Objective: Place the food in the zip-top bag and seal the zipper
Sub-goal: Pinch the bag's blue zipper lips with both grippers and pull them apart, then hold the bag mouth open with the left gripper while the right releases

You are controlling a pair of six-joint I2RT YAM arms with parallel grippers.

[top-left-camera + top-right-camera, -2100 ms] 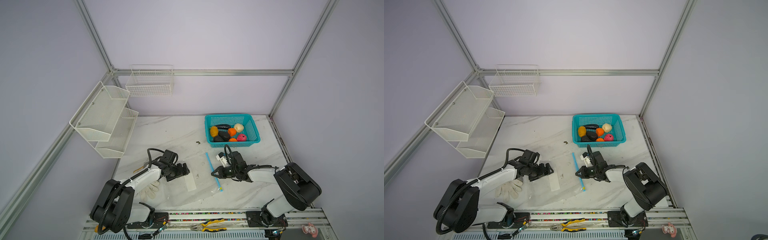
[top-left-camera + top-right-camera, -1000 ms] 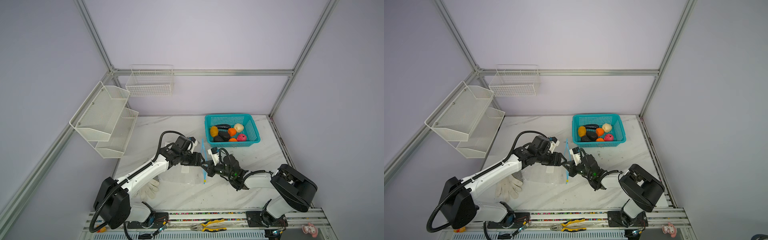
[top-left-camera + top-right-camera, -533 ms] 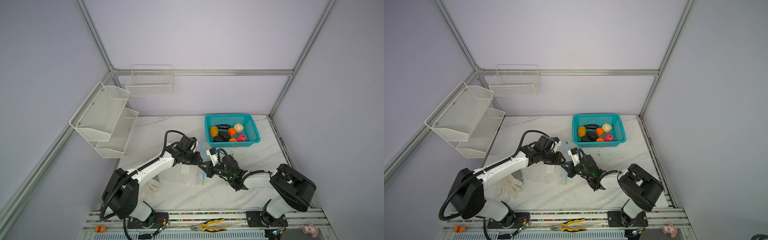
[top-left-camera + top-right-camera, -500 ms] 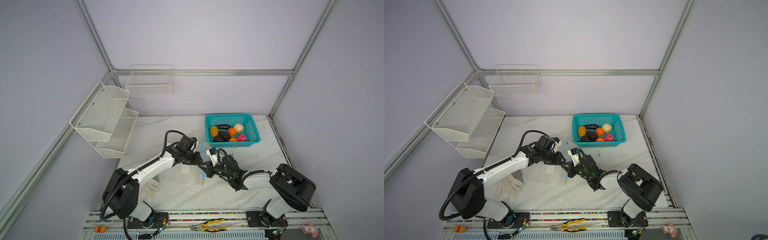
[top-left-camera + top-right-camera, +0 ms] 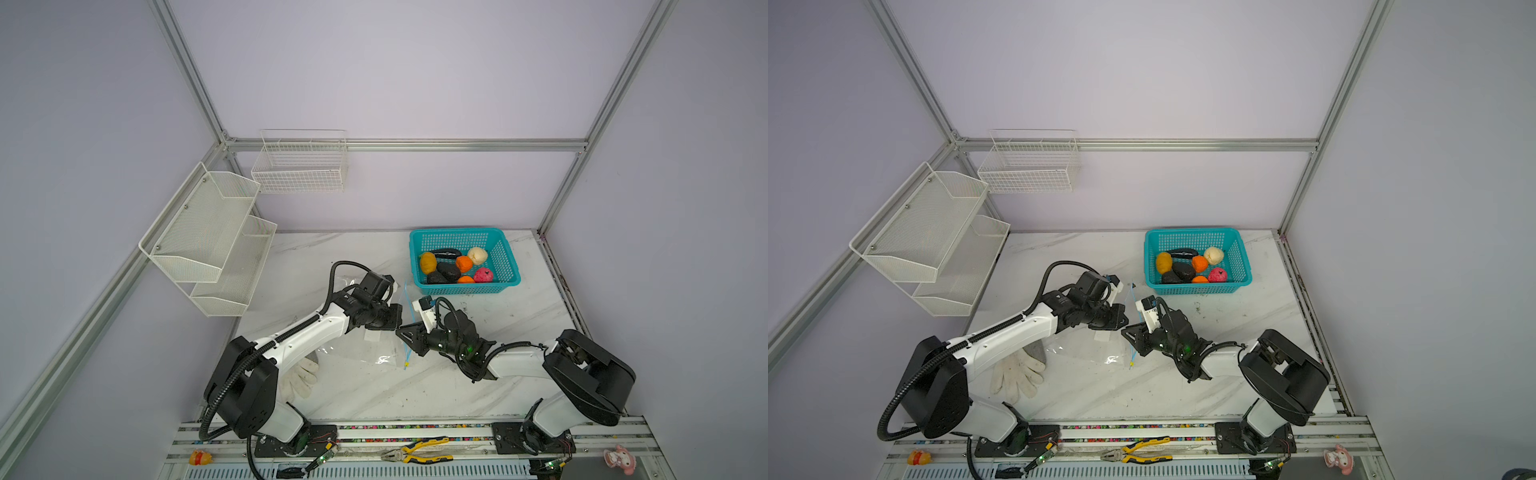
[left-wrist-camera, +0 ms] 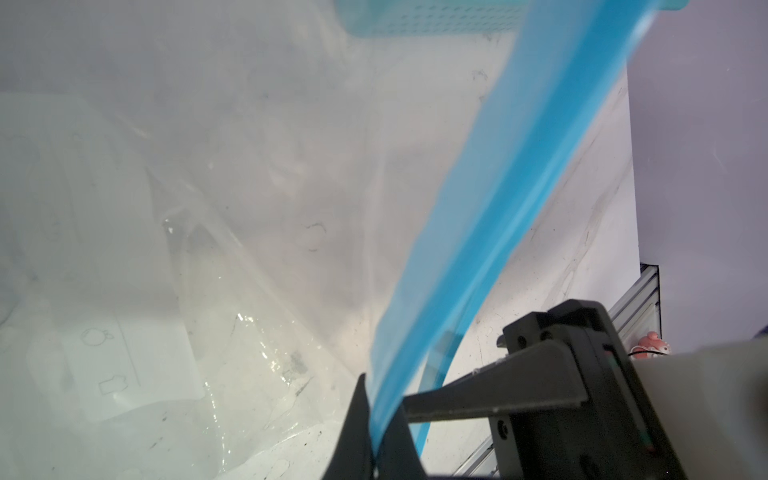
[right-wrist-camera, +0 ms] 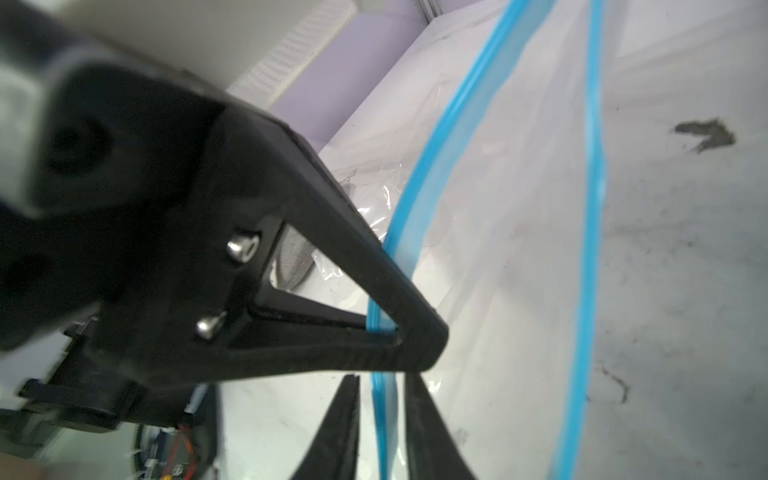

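Note:
The clear zip-top bag (image 5: 361, 353) lies mid-table with its mouth edge lifted. My left gripper (image 5: 398, 322) (image 6: 380, 409) is shut on the light-blue zipper (image 5: 408, 305) (image 6: 498, 199). My right gripper (image 5: 401, 332) (image 7: 383, 390) faces it. Its jaws are slightly open, and the zipper (image 7: 432, 153) hangs between them with a gap on each side. The yellow-green slider (image 5: 405, 365) dangles at the strip's low end. The food (image 5: 451, 268) sits in the teal basket (image 5: 505, 257) at the back right: yellow-orange, orange, cream, pink and dark pieces. Both top views show this, with the bag (image 5: 1084, 349), zipper (image 5: 1132, 303) and food (image 5: 1183, 270).
A white glove (image 5: 299, 374) lies under the left arm beside the bag. White mesh shelves (image 5: 208, 237) and a wire basket (image 5: 299, 166) hang on the walls. Pliers (image 5: 415, 453), a small yellow-red figure (image 5: 199, 457) and a pink doll (image 5: 621, 457) lie on the front rail.
My left gripper has closed onto the zipper strip. My right gripper's jaws have parted and let go of the strip. Both arms stay close together at the bag's mouth.

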